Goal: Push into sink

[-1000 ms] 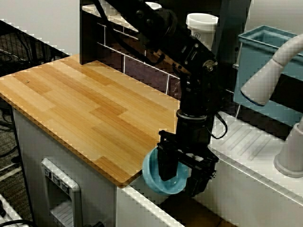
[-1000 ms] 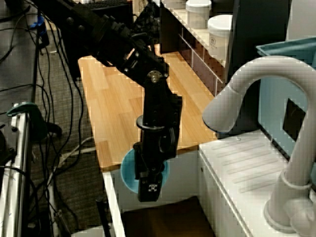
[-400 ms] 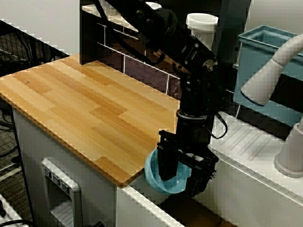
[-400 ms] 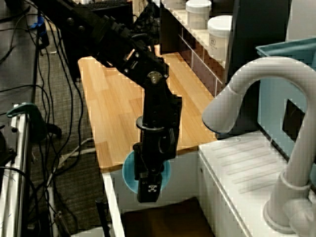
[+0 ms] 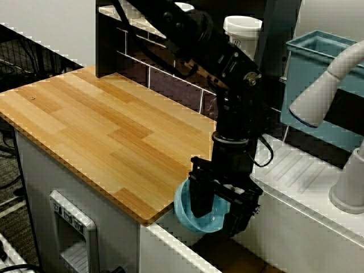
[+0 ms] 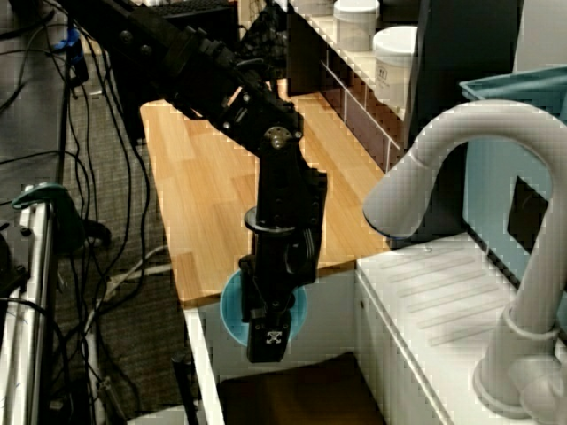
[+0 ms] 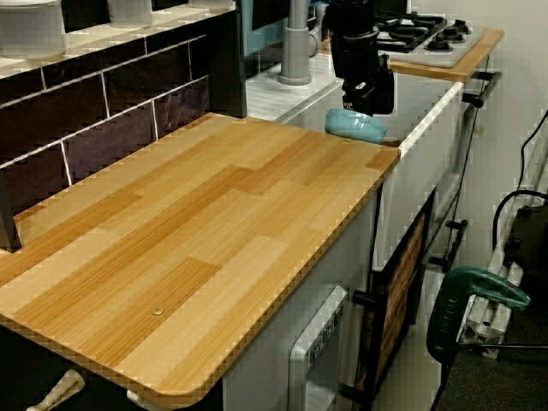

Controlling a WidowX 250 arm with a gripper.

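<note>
Setting: a kitchen mock-up with a wooden countertop [image 5: 108, 131] set against a dark tiled backsplash [image 7: 94, 120]; cables ran over the floor beside it.
Sink: the sink [image 6: 297, 390] lay just past the countertop's end, sunken, its brownish floor showing low in both side views.
Drainboard: a ribbed white drainboard [image 5: 301, 170] sat on the far side of the basin, with a curved grey faucet [image 6: 461, 159] rising over it.
Bowl: a light blue bowl [image 5: 199, 211] sat at the countertop's edge, overhanging the sink and tilted, its hollow turned toward the gripper.
Gripper: the black gripper [image 5: 219, 207] pointed straight down at the countertop's corner, its fingers spread with the bowl's rim between them; whether they pressed on the bowl could not be told.
Arm: the black arm [image 5: 222, 62] reached down from the open floor side and bent over the counter's end.
Tub: a teal plastic tub [image 5: 318, 62] stood behind the faucet.
Jars: white lidded jars [image 6: 390, 53] stood on the shelf above the backsplash.
Stove: a gas hob [image 7: 419, 34] lay beyond the sink unit.
Drill: a green tool handle [image 7: 471, 300] stuck up near the floor at right.
</note>
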